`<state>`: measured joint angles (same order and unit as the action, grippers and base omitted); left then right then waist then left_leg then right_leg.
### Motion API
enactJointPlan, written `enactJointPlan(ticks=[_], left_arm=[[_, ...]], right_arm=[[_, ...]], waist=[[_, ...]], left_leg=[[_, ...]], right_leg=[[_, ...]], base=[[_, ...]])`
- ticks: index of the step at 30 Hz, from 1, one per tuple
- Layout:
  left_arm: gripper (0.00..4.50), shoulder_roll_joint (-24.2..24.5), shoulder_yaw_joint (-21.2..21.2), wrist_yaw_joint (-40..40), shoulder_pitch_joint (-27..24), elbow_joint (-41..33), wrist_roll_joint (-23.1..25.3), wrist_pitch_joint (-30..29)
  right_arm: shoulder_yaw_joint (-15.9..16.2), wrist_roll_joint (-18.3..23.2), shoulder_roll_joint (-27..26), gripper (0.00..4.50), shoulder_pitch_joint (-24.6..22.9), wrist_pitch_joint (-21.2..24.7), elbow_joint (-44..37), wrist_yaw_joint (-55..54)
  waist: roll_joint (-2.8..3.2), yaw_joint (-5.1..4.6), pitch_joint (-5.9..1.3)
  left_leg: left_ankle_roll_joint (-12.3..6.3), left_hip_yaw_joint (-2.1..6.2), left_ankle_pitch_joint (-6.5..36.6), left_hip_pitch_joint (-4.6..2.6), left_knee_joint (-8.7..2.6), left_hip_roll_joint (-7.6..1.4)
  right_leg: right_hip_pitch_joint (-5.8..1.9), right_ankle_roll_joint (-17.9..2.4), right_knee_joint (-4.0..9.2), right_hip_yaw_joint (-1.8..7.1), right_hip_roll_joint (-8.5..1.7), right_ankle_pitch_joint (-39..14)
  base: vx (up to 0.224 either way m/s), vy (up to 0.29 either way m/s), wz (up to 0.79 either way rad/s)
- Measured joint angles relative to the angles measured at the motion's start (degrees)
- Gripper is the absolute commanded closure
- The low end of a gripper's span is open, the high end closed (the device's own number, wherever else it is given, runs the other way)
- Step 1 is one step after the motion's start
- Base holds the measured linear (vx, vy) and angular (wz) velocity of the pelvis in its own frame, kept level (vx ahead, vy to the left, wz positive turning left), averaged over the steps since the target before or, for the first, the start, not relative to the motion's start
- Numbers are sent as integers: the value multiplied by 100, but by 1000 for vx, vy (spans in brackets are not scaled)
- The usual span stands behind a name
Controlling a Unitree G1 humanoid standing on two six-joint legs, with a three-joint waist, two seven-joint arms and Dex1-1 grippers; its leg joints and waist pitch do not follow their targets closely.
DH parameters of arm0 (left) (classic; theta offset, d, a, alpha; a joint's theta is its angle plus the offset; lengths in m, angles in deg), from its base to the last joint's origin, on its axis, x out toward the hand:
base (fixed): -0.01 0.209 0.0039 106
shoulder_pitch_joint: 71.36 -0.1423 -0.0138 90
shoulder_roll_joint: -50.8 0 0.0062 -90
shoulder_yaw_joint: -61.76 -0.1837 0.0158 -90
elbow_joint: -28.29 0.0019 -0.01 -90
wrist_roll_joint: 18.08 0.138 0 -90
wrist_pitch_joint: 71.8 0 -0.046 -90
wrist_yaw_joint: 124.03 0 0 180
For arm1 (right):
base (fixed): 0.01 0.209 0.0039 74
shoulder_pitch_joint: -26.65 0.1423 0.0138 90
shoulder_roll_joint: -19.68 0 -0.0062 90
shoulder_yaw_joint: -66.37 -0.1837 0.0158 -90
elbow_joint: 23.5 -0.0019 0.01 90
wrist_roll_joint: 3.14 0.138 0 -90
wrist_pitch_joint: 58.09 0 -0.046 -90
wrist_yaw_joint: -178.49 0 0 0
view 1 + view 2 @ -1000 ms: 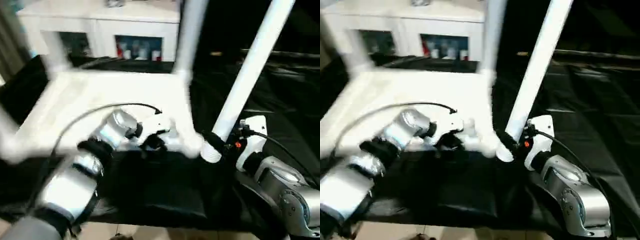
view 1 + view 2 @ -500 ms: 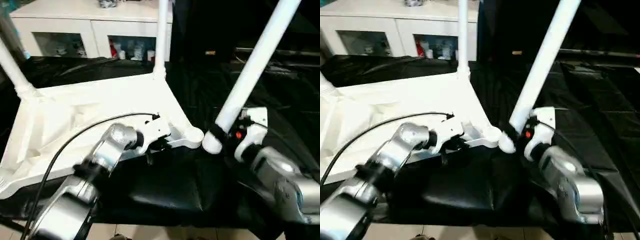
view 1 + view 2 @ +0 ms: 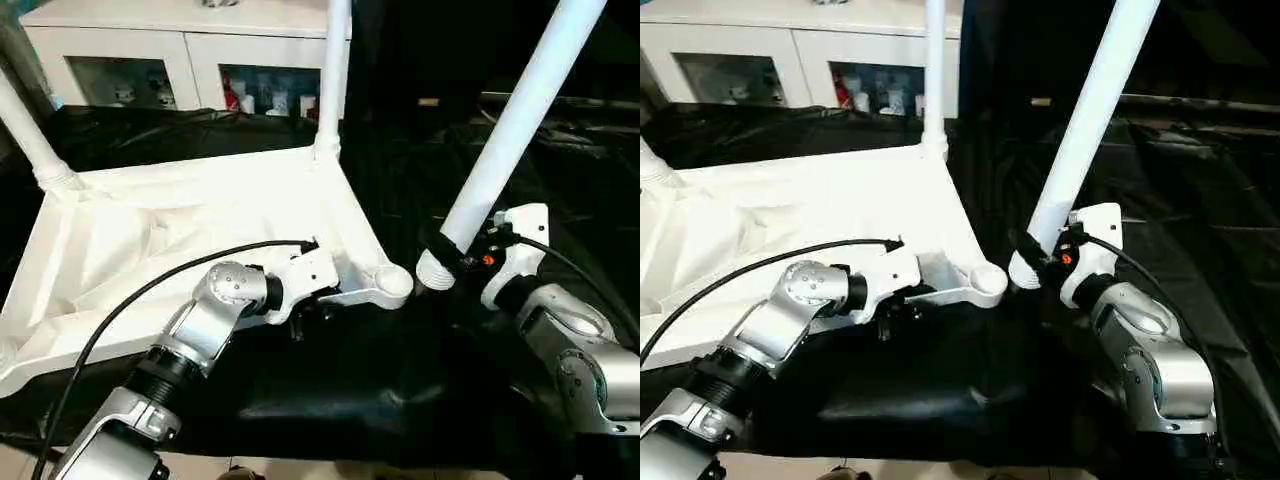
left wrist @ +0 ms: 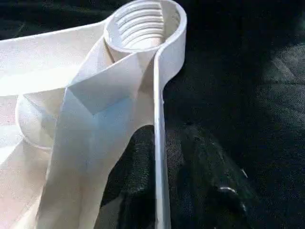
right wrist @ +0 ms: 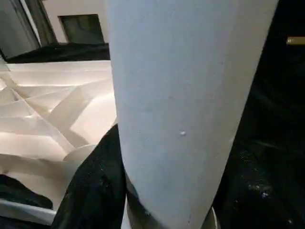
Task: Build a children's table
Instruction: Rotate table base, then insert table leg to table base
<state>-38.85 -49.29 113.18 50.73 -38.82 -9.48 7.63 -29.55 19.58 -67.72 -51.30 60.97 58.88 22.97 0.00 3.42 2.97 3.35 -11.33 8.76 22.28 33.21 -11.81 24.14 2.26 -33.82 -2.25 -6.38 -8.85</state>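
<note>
The empty corner socket [image 3: 392,283] of the upside-down tabletop [image 3: 180,230] is the landmark; it lies on the black cloth [image 3: 330,380], its threaded mouth facing up. Nearest the robot, just on its left of the socket, the left gripper [image 3: 308,312] sits at the tabletop's near rim; one dark finger [image 4: 131,191] lies on each side of that thin rim, but whether they pinch it or stand slack cannot be told. Just to the right of the socket, the right gripper [image 3: 447,257] is clamped round the lower end of a long white leg [image 3: 515,125], jaws half spread by its width; the leg leans up and away, its foot beside the socket and not yet in it. Beyond the socket, one fitted leg [image 3: 333,75] stands at the far corner and another [image 3: 30,135] at the far left corner; a white cabinet [image 3: 180,40] stands behind. The step in hand looks like fitting this leg; next it likely needs bringing upright over the socket, lowering in and turning, while the tabletop is held steady.
</note>
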Motion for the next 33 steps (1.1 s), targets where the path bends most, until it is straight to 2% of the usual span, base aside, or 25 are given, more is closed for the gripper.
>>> enactJointPlan(ticks=[18, 20, 23, 26, 33], left_arm=[[344, -150, 20, 62, 250, 513, -175, 77], [381, -171, 22, 30, 265, 567, -195, 79], [384, -196, 31, 1, 366, 632, -219, 90], [421, -205, 40, 4, 406, 683, -225, 127], [450, -215, 52, 18, 407, 742, -273, 166]], right_arm=[[21, -4, -12, 260, -15, -62, 2, 105], [21, -4, -12, 260, -14, -62, 2, 106], [30, -5, -22, 260, -12, -64, 2, 109], [44, -5, -42, 260, -11, -66, 6, 112], [84, -6, -53, 260, -10, -69, 77, 129]], waist=[[3, -2, -2], [3, -1, -2], [3, -1, -2], [3, -5, -2], [3, -4, -2]], left_leg=[[0, 1, 0, -3, 3, 0], [0, 1, 0, -3, 3, 0], [0, 1, 0, -3, 3, 0], [0, 2, 0, -4, 3, 0], [0, 2, 0, -3, 3, 0]], right_leg=[[-7, -2, -1, 0, 0, 1], [-7, -2, -1, 0, 0, 2], [-7, -2, -1, 0, 0, 2], [-8, -3, -2, 1, 0, 2], [-7, -4, -1, -1, 0, 3]], base=[[0, 0, 0], [0, 0, 0], [0, 0, 0], [0, 0, 0], [0, 0, 0]])
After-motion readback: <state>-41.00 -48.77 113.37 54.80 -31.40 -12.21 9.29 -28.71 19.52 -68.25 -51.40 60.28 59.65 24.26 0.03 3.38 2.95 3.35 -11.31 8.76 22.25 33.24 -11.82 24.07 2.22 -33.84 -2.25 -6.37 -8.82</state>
